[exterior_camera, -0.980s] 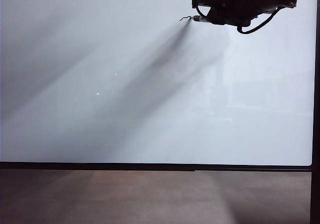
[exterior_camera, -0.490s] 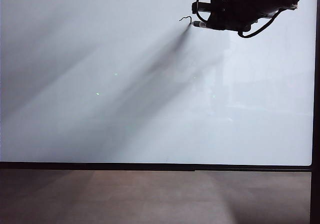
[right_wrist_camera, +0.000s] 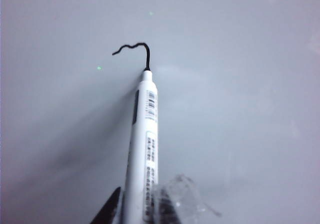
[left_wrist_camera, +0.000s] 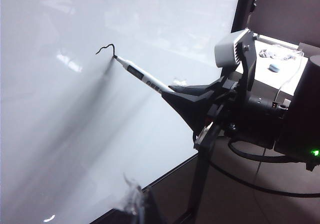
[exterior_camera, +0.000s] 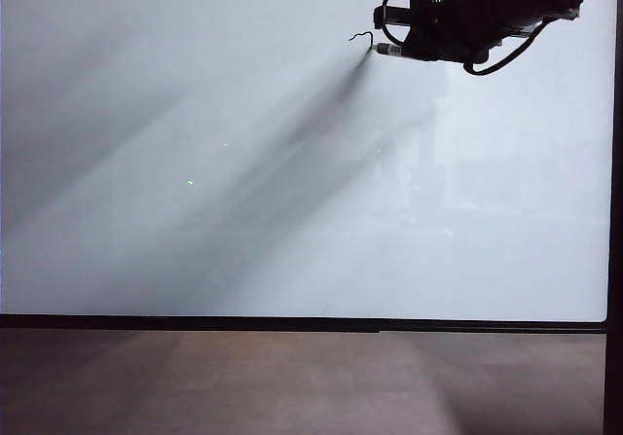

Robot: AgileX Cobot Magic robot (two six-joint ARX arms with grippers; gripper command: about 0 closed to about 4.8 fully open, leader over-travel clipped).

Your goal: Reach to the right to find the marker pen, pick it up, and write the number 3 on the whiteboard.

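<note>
At the upper right of the large glossy white whiteboard with a thin black frame (exterior_camera: 243, 163), the black two-finger right gripper (exterior_camera: 409, 44) holds the slim pale grey-white marker pen (right_wrist_camera: 144, 154) clamped between its fingers, the barrel jutting out ahead of the fingertips toward the board. In the right wrist view the pen's fine dark tip touches the board at the end of a short black ink stroke (right_wrist_camera: 134, 51), a wavy line that hooks downward into the tip; this is only part of the number 3. The left wrist view shows the same grip from the side, the pen slanting up from the dark pointed fingers (left_wrist_camera: 187, 96). The left gripper is barely visible there, perhaps a blurred sliver at the picture's edge, so its state cannot be read.
</note>
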